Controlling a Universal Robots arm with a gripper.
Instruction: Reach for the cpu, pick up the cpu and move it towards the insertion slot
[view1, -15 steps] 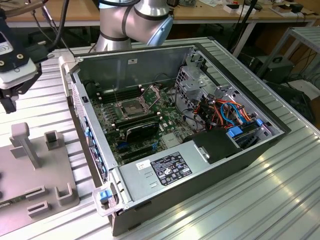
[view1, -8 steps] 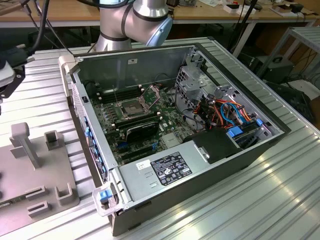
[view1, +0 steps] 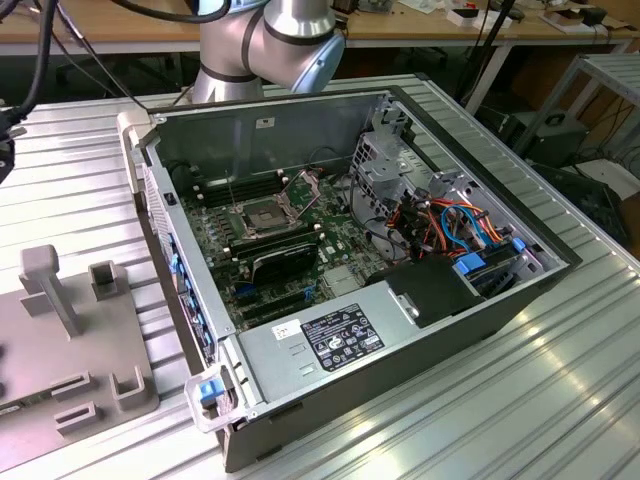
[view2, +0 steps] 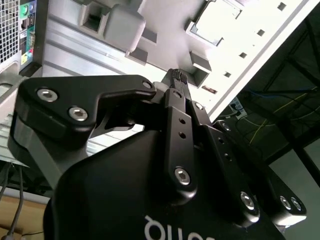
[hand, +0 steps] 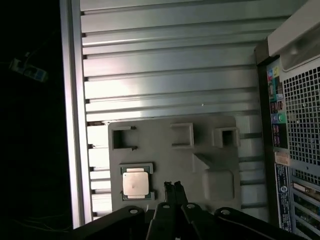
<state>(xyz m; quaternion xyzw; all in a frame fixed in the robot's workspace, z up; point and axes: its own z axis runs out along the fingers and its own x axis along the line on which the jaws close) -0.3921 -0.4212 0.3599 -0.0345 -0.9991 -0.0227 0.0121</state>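
Gripper (hand: 173, 187), black two-fingered, fingers apparently pressed together and empty, over grey moulded fixture plate (hand: 150, 150); small pale silvery square cpu (hand: 135, 182) seated in plate's recess just beside; reaching well means centring, parting fingers wide, descending level onto opposite edges.

Open space lies above the cpu (hand: 135, 183); raised fixture blocks (hand: 182, 126) stand apart.

Rises as a silver-jointed arm (view1: 270, 45) near twelve o'clock of the exterior view. Carries the gripper (hand: 172, 186) empty, with black fingers (view2: 176, 80) pressed together.
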